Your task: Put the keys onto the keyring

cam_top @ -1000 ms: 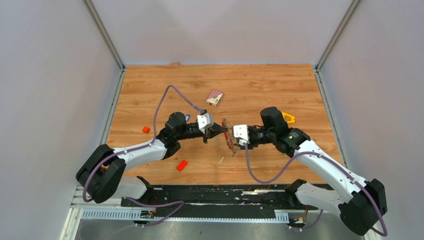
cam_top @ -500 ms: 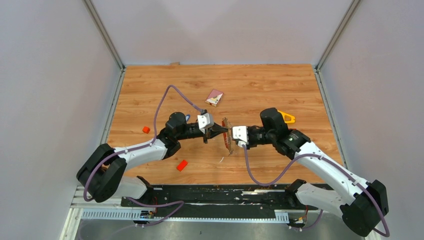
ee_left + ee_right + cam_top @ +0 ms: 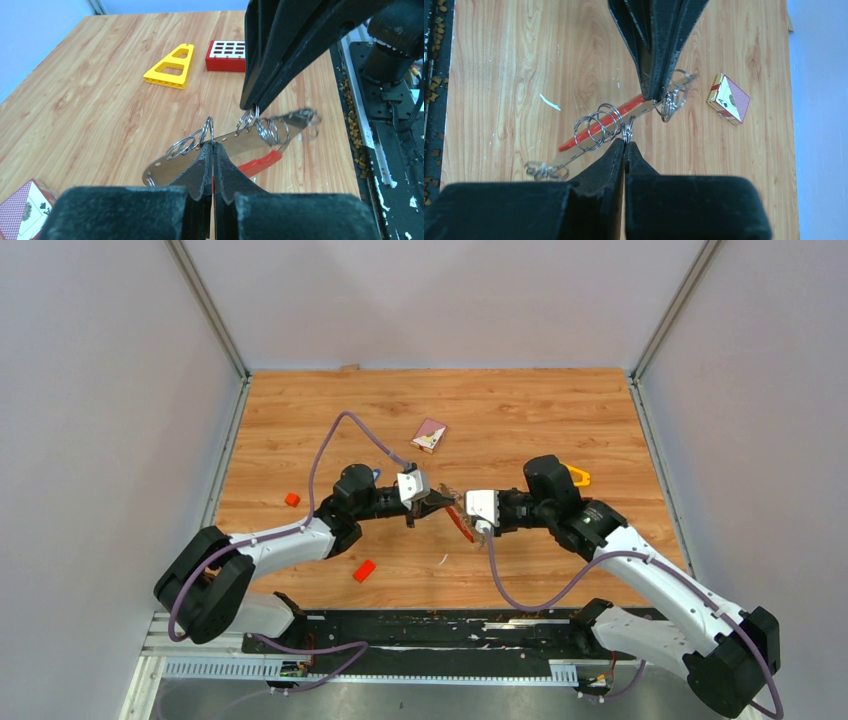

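Observation:
The keyring (image 3: 460, 515) hangs above the table between my two grippers. It is a grey metal strip (image 3: 235, 145) with holes, several silver split rings and a red strap (image 3: 260, 162) under it. My left gripper (image 3: 213, 145) is shut on one split ring at the strip's edge. My right gripper (image 3: 625, 143) is shut on another ring further along the strip (image 3: 569, 155). In the top view the left gripper (image 3: 445, 500) and right gripper (image 3: 464, 510) meet tip to tip. A small blue item (image 3: 375, 475) shows beside the left arm. The green and black tagged keys are out of view.
A yellow triangular piece (image 3: 577, 475) and a red block with white buttons (image 3: 227, 48) lie behind the right arm. A playing card box (image 3: 429, 435) lies further back. Two small orange-red blocks (image 3: 364, 571) (image 3: 292, 499) lie near the left arm.
The right gripper has shifted slightly and the keyring's lower end has swung right, so the strip and red strap hang more slanted. The left gripper stays shut, and the right gripper has closed.

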You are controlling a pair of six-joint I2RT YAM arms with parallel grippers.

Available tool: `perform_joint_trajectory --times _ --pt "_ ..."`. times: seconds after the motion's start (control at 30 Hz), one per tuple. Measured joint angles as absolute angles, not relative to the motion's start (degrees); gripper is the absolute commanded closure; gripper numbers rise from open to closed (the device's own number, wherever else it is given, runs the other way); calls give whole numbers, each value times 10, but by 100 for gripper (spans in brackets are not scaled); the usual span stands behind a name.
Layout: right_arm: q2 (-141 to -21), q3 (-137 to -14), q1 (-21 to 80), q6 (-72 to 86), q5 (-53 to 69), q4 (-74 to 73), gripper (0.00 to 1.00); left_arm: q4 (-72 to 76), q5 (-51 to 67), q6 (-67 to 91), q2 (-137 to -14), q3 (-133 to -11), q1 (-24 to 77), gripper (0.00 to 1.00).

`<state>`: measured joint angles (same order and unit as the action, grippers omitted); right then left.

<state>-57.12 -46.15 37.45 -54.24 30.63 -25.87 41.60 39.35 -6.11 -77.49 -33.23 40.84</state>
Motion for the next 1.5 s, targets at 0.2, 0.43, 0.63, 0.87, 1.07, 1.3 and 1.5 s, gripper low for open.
perform_joint_trajectory --times 0.2,0.43,0.63,0.87,1.07,1.3,1.5 --pt "-573 -477 378 -540 286 -274 100 374 389 -100 -778 -336 408 63" --pt "-573 -477 379 -539 281 -274 100 318 381 -163 -769 -350 408 33" --pt "-573 -477 379 -534 280 -273 100 257 405 -221 -729 -357 408 36" --pt "-571 -475 380 -529 281 -272 100 238 443 -229 -726 -376 408 53" --pt "-565 -466 381 -528 290 -272 100 237 458 -218 -742 -393 408 69" --pt "-565 -466 381 -527 294 -272 100 243 462 -194 -777 -403 409 68" --pt "-565 -465 381 -525 294 -271 100 248 474 -173 -790 -403 413 65"
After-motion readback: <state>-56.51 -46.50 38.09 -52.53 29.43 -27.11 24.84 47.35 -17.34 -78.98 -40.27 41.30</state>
